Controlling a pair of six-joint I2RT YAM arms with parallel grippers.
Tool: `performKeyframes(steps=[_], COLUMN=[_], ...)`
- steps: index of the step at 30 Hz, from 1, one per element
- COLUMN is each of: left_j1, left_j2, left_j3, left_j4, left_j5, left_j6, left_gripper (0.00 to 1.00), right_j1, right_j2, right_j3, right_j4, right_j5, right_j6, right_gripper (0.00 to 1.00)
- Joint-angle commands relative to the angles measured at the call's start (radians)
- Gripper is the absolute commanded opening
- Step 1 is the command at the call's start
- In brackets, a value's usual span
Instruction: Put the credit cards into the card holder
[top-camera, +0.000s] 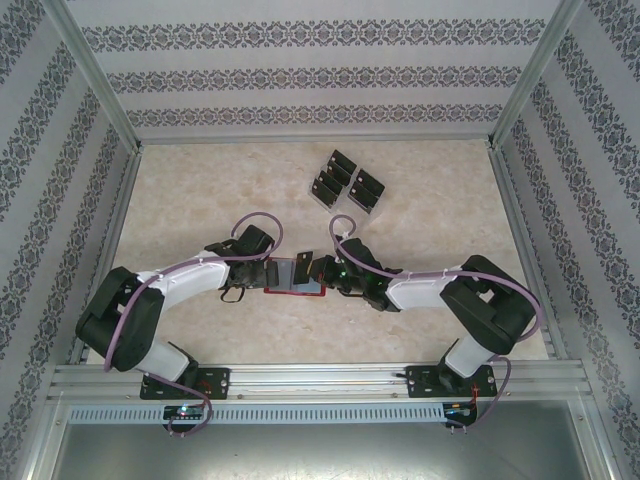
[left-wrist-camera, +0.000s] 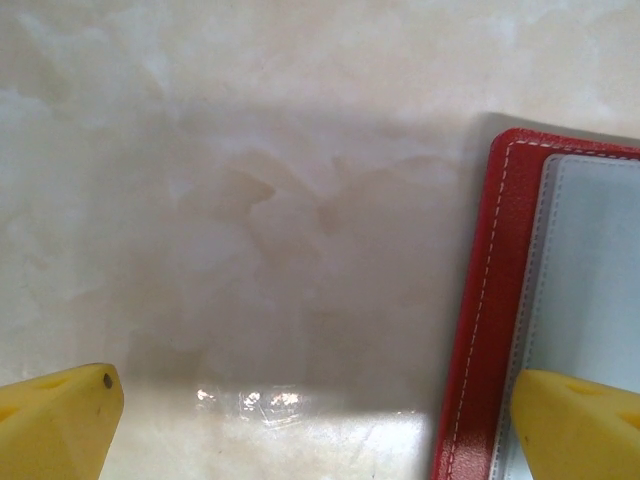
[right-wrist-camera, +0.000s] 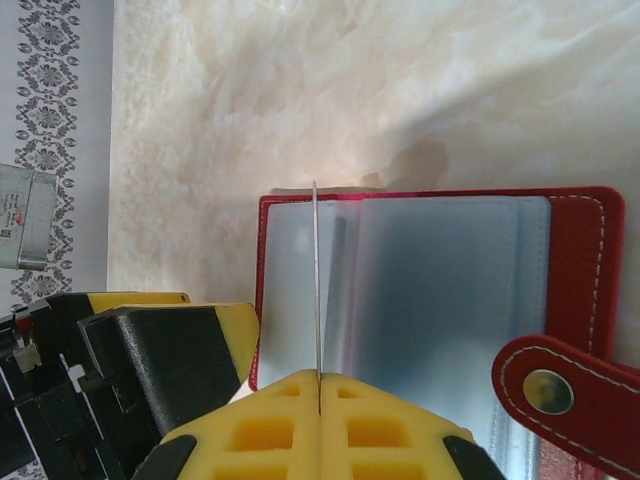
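The red card holder (top-camera: 295, 285) lies open on the table between my two grippers, grey-blue inside up (right-wrist-camera: 450, 280), snap tab (right-wrist-camera: 555, 390) at its right. My right gripper (right-wrist-camera: 320, 400) is shut on one credit card (right-wrist-camera: 316, 290), seen edge-on as a thin line, upright over the holder's left pocket. My left gripper (left-wrist-camera: 318, 430) is open: one finger (left-wrist-camera: 580, 420) is over the holder's inside by its red edge (left-wrist-camera: 490, 300), the other finger (left-wrist-camera: 55, 420) over bare table. Several more black credit cards (top-camera: 345, 185) stand farther back.
The spare cards sit in a clear plastic rack (top-camera: 330, 198) at the back centre of the marble-look table (top-camera: 200, 200). Patterned walls and metal rails (top-camera: 115, 120) close in the sides. The left gripper's black and yellow finger (right-wrist-camera: 170, 350) presses near the holder's left edge.
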Motion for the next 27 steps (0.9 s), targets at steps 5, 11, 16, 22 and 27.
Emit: performKeyframes(steps=[5,11,16,22,27], left_j1=[0.010,0.010,0.010,0.011,0.009], left_j2=[0.019,0.022,0.021,0.009,-0.040], left_j3=[-0.018,-0.021,-0.022,-0.014,0.003], left_j4=[0.007,0.006,0.007,-0.011,-0.044], left_j5=[-0.004,-0.006,-0.007,-0.034,-0.078], left_j6=[0.019,0.019,0.015,0.019,0.024], left_gripper=[1.00,1.00,1.00,1.00,1.00], right_j1=[0.013,0.014,0.015,0.015,0.015], right_j2=[0.050,0.082,0.100,0.106,0.101], right_j3=[-0.020,-0.018,-0.022,-0.032,-0.047], right_j4=[0.083,0.124,0.155,0.177,0.187], right_j5=[0.010,-0.015,-0.034,-0.037,-0.033], right_j6=[0.029,0.046,0.059,0.076,0.081], right_gripper=[0.00,0.00,0.00,0.00,0.00])
